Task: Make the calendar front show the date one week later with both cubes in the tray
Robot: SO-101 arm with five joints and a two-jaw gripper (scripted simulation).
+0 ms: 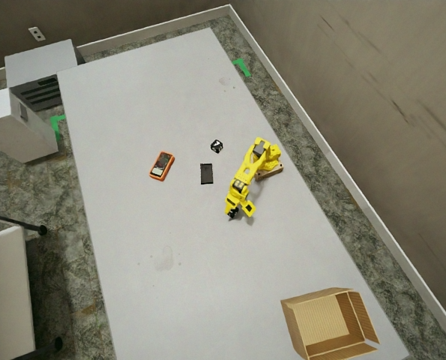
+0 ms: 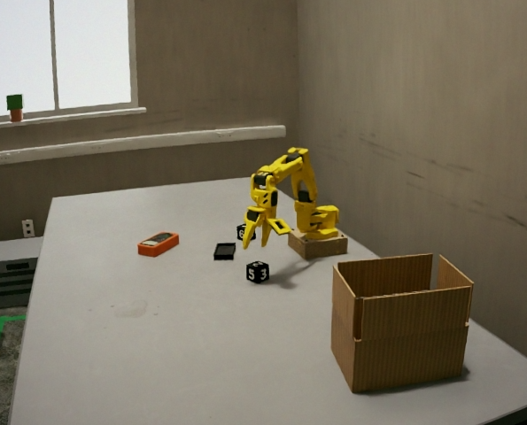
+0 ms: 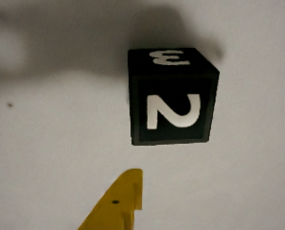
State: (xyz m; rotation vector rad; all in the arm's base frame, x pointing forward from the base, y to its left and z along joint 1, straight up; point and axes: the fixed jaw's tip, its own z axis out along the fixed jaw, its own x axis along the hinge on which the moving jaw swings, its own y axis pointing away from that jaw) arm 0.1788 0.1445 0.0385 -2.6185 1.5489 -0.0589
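One black cube (image 1: 233, 213) (image 2: 257, 272) (image 3: 173, 110) rests flat on the table with a white 2 on top. Its 5 and 3 sides show in the exterior view, and part of the 3 shows in the wrist view. My gripper (image 2: 255, 247) is open and empty, above the table close to this cube; one finger shows below it in the wrist view. The other black cube (image 1: 216, 146) (image 2: 241, 232) lies on the table behind the tray in the exterior view, partly hidden by a finger, with a 6 facing that camera. The black tray (image 1: 206, 174) (image 2: 224, 251) is empty. No month name is readable.
An orange-cased meter (image 1: 161, 166) (image 2: 158, 243) lies beyond the tray from the robot's base. An open cardboard box (image 1: 327, 321) (image 2: 405, 329) stands near the table's end, far from both cubes. The arm's wooden base block (image 1: 269, 171) (image 2: 317, 244) is by the table's wall-side edge.
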